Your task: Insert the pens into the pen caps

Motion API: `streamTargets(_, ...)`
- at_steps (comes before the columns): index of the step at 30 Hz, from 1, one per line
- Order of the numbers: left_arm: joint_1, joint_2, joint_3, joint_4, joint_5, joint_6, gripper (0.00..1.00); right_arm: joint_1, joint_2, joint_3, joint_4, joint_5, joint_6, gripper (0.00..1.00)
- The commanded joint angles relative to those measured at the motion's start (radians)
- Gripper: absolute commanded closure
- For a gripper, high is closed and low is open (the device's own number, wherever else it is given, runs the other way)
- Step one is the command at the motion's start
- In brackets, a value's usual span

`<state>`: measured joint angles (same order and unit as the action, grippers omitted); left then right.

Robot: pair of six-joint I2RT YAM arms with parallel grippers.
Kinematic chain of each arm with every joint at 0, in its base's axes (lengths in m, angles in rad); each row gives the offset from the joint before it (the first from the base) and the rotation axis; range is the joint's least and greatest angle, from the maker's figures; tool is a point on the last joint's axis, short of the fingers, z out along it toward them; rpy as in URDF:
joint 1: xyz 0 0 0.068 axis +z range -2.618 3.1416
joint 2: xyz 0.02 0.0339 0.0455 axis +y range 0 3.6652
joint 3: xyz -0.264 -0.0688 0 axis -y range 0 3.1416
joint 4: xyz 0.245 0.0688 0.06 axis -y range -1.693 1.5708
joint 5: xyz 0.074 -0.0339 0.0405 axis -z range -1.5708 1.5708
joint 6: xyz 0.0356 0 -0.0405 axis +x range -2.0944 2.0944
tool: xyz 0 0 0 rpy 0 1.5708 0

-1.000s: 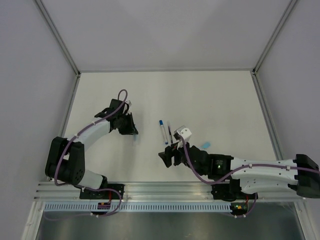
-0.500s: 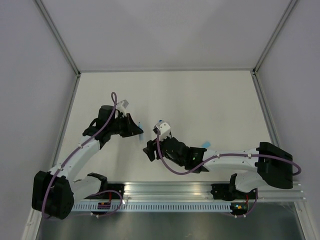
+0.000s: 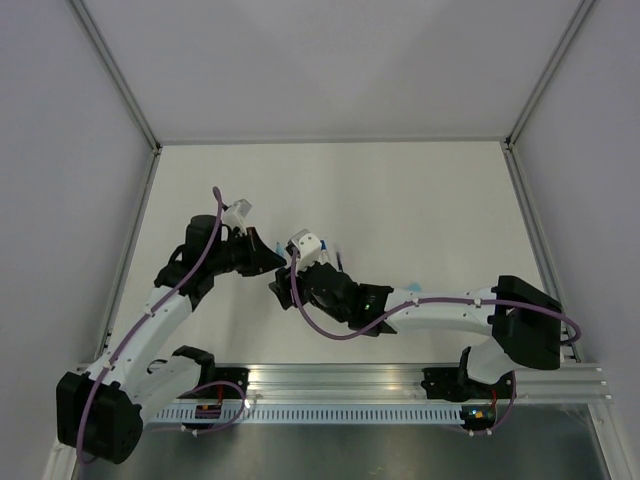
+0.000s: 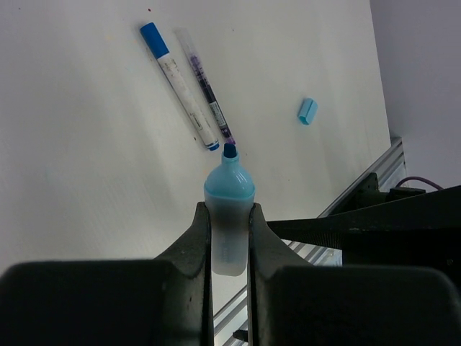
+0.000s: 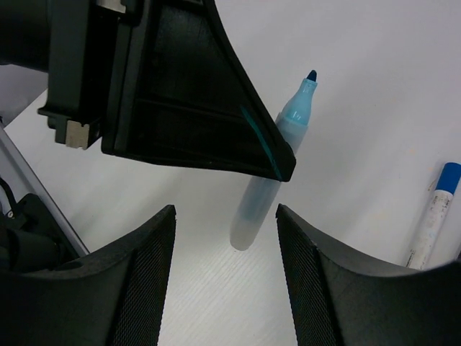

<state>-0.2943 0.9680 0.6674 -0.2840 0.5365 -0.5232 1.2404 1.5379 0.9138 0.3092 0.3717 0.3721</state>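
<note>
Closed in on each other; clamps blue pen (image 4: 229, 189) in left gripper (image 4: 229, 210); leaves right gripper (image 5: 225, 213) released, just in front of it.

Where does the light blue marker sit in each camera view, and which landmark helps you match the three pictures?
Top external: the light blue marker is a small sliver, centre-left, at the left arm's tip.
Left wrist: lower centre, tip pointing up the picture.
Right wrist: centre, slanted, tip to the upper right.
Shared landmark: the left end effector clamped on it, seen in all three.
</note>
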Motion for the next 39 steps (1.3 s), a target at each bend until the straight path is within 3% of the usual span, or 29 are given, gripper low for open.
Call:
streamTargets(1, -0.002, -0.035, 0.001, 0.011, 0.036, -0.021, 0.98, -0.005, 0.019, 0.050, -0.016, 0.039, -0.022, 0.37)
streamTargets(12, -0.002, -0.077, 0.001, 0.005, 0.029, -0.037, 0.98, -0.007, 0.028, 0.051, -0.021, 0.041, -0.007, 0.47)
streamTargets(15, -0.002, -0.094, -0.017, 0.042, 0.062, -0.053, 0.98, -0.013, 0.021, 0.031, 0.019, 0.032, 0.002, 0.57)
streamTargets(19, -0.002, -0.123, -0.034, 0.080, 0.103, -0.063, 0.98, -0.048, -0.004, -0.021, 0.106, -0.040, 0.028, 0.81)
streamTargets(21, -0.003, -0.155, -0.046, 0.108, 0.123, -0.066, 0.97, -0.076, -0.027, -0.064, 0.160, -0.072, 0.057, 0.89)
streamTargets(22, -0.002, -0.169, -0.054, 0.120, 0.131, -0.066, 0.95, -0.088, -0.035, -0.078, 0.174, -0.089, 0.066, 0.98)
streamTargets(23, -0.002, -0.179, -0.058, 0.135, 0.150, -0.067, 0.93, -0.108, -0.050, -0.099, 0.201, -0.129, 0.085, 1.00)
streamTargets(27, -0.002, -0.239, -0.084, 0.236, 0.210, -0.089, 0.69, -0.130, -0.097, -0.147, 0.260, -0.211, 0.105, 1.00)
streamTargets(30, -0.003, -0.261, -0.112, 0.284, 0.238, -0.092, 0.61, -0.133, -0.148, -0.184, 0.298, -0.249, 0.119, 1.00)
streamTargets(39, -0.003, -0.281, -0.212, 0.643, 0.407, -0.242, 0.57, -0.133, -0.220, -0.225, 0.427, -0.444, 0.206, 1.00)
